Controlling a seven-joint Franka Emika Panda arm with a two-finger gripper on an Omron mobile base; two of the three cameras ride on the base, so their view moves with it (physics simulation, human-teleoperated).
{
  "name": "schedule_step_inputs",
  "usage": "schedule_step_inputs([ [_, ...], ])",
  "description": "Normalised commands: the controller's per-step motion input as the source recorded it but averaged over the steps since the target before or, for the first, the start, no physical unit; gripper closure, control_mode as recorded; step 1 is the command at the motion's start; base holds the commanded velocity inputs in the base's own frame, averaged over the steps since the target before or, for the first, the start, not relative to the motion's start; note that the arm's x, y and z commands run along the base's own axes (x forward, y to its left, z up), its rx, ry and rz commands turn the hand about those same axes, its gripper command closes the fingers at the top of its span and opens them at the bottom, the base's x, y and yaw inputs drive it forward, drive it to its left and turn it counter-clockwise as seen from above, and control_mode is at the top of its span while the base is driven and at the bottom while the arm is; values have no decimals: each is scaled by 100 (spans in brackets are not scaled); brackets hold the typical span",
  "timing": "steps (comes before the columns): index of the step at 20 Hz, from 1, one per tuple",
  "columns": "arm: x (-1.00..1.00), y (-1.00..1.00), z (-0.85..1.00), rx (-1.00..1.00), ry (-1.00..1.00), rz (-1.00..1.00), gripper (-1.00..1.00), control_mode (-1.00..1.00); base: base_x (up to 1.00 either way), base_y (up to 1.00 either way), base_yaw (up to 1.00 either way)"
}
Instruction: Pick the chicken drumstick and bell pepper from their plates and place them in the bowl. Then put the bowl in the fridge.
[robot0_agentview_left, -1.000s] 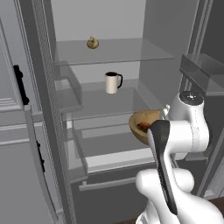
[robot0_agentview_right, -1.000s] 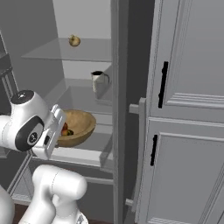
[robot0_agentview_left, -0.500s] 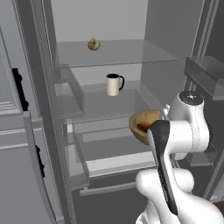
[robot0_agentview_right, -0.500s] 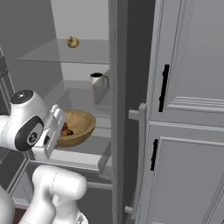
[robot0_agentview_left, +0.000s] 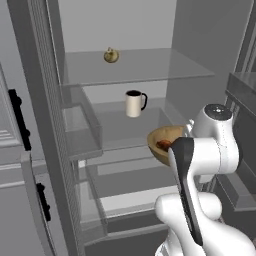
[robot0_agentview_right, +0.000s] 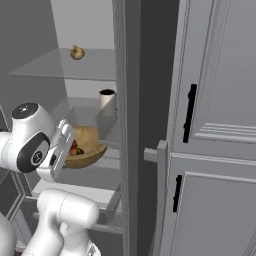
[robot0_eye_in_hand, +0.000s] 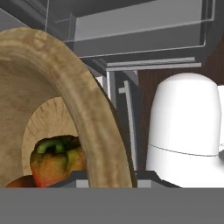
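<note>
Bowl (robot0_eye_in_hand: 94, 113) holds bell pepper (robot0_eye_in_hand: 54, 159) (stem up).

No text, label, brand or number can be read anywhere.

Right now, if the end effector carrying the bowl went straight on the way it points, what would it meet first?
Probably the fridge interior: the bowl would lead in over a glass shelf. The mug stands off to one side; depth is unclear.
</note>
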Motion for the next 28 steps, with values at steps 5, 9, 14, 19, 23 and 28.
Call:
schedule_step_inputs([
  [5, 0, 0, 0, 0, 0, 0, 100, 100, 44, 24, 0],
  [9, 0, 0, 0, 0, 0, 0, 100, 100, 30, 21, 0],
  [14, 0, 0, 0, 0, 0, 0, 100, 100, 18, 13, 0],
  [19, 0, 0, 0, 0, 0, 0, 100, 100, 16, 12, 0],
  [23, 32, 17, -19, -2, -3, 0, 100, -100, 9, 6, 0],
  [28, 49, 28, -22, -3, -5, 6, 100, -100, 0, 0, 0],
])
